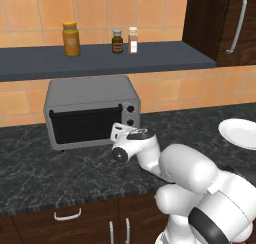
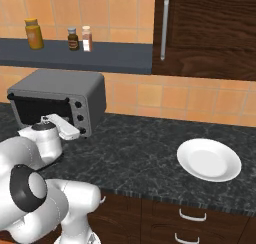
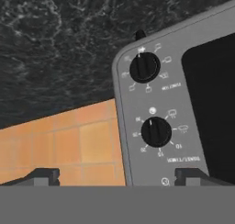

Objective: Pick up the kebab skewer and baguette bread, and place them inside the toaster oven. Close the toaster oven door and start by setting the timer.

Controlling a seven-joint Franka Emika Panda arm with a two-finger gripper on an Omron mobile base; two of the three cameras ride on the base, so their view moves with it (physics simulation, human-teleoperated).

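The toaster oven (image 1: 90,94) stands on the dark counter against the tiled wall, and the toaster oven door (image 1: 85,124) of dark glass is up and shut. My gripper (image 1: 120,131) hangs just in front of the oven's right side, at its column of black knobs (image 1: 131,109), and touches none of them. The hand view is rolled over and shows two knobs (image 3: 145,67) (image 3: 156,131) on the grey panel, with the gripper (image 3: 118,176) open and nothing between its fingertips (image 3: 43,175). The kebab skewer and the baguette bread are out of view.
A white plate (image 2: 209,159) lies on the counter to the right. A shelf (image 1: 100,60) above the oven carries an orange jar (image 1: 71,39) and two small bottles (image 1: 117,41). A dark cabinet with a long handle (image 2: 164,27) hangs at the upper right.
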